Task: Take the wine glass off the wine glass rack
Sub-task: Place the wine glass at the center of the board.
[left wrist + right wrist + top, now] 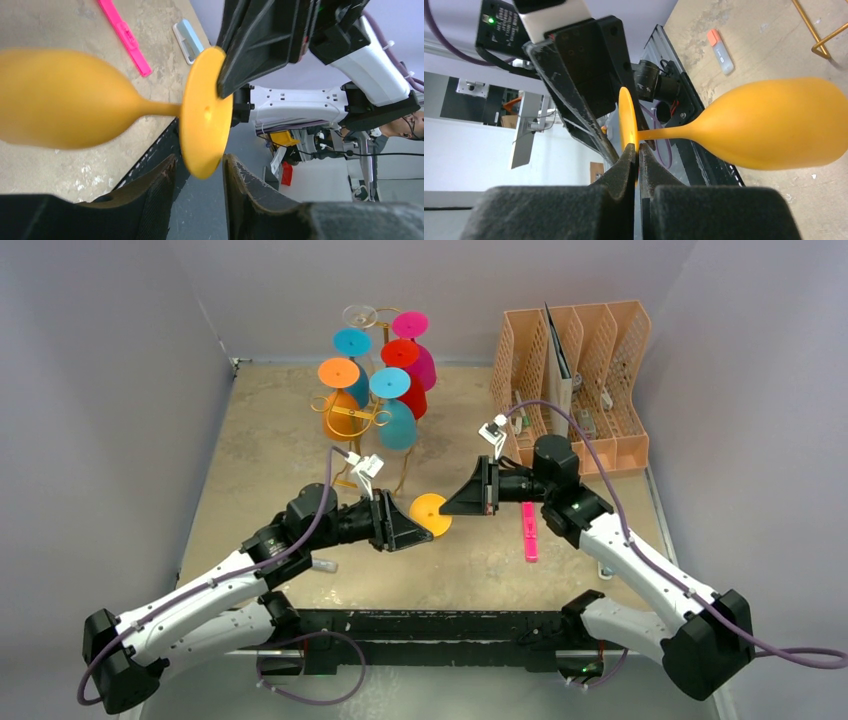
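From above, the glass (430, 515) shows only its yellow foot; the bowl is hidden below. The left wrist view blurs that bowl and cuts it at the left edge. The right wrist view crops it on the right and catches just a gold corner of the rack (808, 24). What sits in the organiser (520, 350) is too small to tell.

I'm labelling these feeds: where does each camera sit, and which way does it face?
Top external: high behind the arm bases, looking down at the table, wine glass rack, left gripper and right gripper.
Left wrist: on the left arm, facing rightward past the left fingers toward the right gripper.
Right wrist: on the right arm, facing leftward past the right fingers toward the left gripper.
Shared: both wrist views show the yellow wine glass.
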You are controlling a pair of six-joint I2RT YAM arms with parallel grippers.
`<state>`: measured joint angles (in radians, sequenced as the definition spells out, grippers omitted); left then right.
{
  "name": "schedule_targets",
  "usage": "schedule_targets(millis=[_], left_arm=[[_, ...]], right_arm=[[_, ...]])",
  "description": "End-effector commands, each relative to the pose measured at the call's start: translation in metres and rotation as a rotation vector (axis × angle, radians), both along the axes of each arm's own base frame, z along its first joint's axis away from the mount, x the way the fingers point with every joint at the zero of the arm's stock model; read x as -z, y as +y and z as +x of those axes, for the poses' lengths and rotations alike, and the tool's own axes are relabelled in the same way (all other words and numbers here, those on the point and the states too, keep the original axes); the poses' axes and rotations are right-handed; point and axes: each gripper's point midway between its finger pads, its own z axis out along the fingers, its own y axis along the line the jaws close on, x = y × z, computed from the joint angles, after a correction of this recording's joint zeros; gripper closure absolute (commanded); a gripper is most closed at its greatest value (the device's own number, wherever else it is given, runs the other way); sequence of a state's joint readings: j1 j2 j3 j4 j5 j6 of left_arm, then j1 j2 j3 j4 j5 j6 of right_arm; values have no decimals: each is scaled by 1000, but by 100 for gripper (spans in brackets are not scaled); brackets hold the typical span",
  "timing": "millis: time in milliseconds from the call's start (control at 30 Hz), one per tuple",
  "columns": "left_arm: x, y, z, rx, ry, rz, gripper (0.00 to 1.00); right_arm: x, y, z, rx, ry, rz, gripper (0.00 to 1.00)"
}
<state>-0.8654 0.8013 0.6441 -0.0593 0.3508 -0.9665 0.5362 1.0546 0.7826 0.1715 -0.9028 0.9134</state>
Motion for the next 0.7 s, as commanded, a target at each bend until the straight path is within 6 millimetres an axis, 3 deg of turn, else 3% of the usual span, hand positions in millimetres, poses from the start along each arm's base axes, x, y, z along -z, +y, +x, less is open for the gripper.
schedule_targets(millis=[0,133,333,533,567,667], left_arm=[[-31,-10,-1,45,-71,-107,65],[-36,-11,-6,68,-82,-122,63],[-32,-7,-5,51,-80,-101,92],[-29,-6,-5,48,-76,-80,100],[-29,-7,-5,47,-66,-90,100],[-26,-11,-11,69,-47,-131,100]], right_arm=[[1,-1,-6,-17,-32,29,100],[2,0,-7,-22,-30,52,100],[-4,1,-9,-32,-36,81,100],[-12,0,-14,-59,-49,93,100],[-16,-1,-18,-83,-49,97,99],[-29,-5,-33,-160,-48,88,83]])
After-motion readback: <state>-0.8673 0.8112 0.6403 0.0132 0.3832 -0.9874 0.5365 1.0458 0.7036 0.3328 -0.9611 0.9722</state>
